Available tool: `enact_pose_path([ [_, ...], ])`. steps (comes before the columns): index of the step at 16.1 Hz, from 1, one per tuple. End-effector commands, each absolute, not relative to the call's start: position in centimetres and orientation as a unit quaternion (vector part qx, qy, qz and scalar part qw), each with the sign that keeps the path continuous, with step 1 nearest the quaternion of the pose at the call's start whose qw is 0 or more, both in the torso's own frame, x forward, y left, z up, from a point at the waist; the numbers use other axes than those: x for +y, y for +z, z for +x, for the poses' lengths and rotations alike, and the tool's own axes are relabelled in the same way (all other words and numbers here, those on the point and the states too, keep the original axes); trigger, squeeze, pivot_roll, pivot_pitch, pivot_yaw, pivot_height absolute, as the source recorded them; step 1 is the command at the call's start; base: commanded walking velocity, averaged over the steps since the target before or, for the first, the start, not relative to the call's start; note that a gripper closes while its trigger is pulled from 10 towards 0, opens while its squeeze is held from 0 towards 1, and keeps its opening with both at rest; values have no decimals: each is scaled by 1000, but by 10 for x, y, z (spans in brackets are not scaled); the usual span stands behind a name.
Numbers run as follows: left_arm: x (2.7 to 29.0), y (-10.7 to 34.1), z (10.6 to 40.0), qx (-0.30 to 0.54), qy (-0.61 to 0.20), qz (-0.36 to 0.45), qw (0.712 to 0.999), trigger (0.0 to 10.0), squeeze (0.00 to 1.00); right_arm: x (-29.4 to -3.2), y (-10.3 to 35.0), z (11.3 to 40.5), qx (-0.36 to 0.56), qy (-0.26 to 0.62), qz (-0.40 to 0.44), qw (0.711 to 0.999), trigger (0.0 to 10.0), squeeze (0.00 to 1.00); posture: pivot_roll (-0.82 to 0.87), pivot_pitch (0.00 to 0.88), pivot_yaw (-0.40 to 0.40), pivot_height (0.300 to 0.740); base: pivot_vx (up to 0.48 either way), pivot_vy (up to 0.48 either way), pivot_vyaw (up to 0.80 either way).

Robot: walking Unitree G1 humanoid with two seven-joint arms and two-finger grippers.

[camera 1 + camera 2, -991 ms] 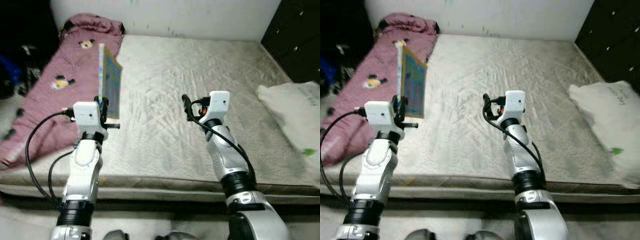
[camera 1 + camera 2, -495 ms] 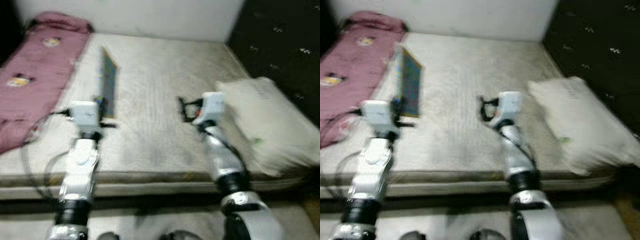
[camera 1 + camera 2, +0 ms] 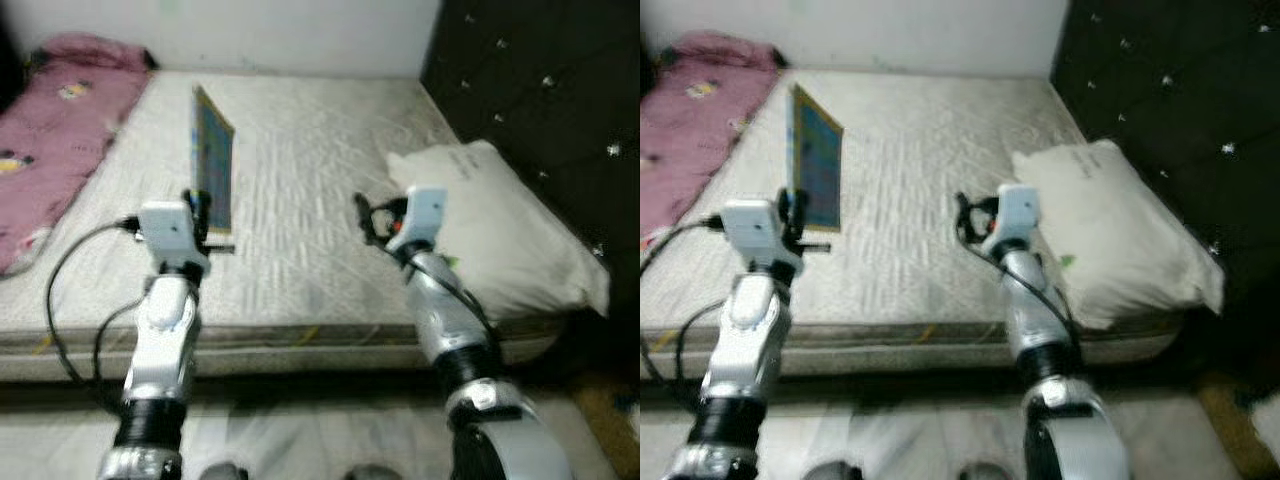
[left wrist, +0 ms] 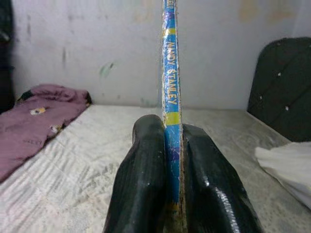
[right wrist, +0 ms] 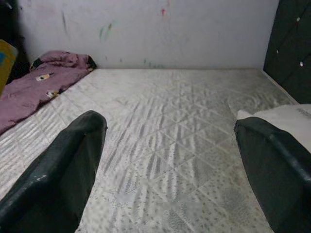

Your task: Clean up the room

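My left gripper (image 4: 171,204) is shut on a thin blue and yellow book (image 3: 212,167), held upright on its edge above the near left part of the bare mattress (image 3: 300,150). The book's spine (image 4: 171,97) runs up between the two black fingers (image 4: 141,184). My right gripper (image 5: 170,170) is open with nothing between its fingers (image 5: 58,174), held over the mattress a little right of the middle. A white pillow (image 3: 490,230) lies on the mattress just right of my right arm (image 3: 435,290).
A pink blanket (image 3: 55,120) with cartoon prints lies along the mattress's far left side. A dark tufted headboard (image 3: 540,90) stands at the right. A white wall (image 3: 250,30) runs behind the bed. The floor (image 3: 300,430) lies before the mattress edge.
The camera has swung to the right: the pillow and headboard have come further into view and the pink blanket has slid left. Both arms keep their pose, the book still held.
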State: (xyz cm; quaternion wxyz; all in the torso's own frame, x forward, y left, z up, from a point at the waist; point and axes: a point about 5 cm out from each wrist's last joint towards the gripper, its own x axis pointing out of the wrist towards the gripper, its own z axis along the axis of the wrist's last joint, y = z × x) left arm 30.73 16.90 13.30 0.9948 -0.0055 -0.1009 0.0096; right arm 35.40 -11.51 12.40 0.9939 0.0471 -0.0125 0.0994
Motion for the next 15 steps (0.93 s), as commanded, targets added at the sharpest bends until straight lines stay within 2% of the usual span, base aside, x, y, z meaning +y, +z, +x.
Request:
enact_pose_path([
  [1,168,145,309,-129,0,-6,992,10000,0,-116,128,356,-18,95,48,994,10000,0,-72,0,-46,740,0,0,0],
  [7,169,146,308,-134,-7,-11,991,10000,0,-116,129,357,-18,94,47,994,10000,0,-74,0,-50,740,0,0,0],
  [12,168,147,308,-137,-11,-12,990,10000,0,-117,128,357,-16,90,51,994,10000,0,-74,0,-50,740,271,0,0],
  [14,168,147,308,-136,-12,-12,991,10000,0,-118,128,357,-16,89,52,995,10000,0,-75,0,-48,740,281,0,-722],
  [15,168,147,308,-136,-13,-13,991,10000,0,-118,128,357,-16,89,52,995,10000,0,-75,0,-48,740,285,0,0],
])
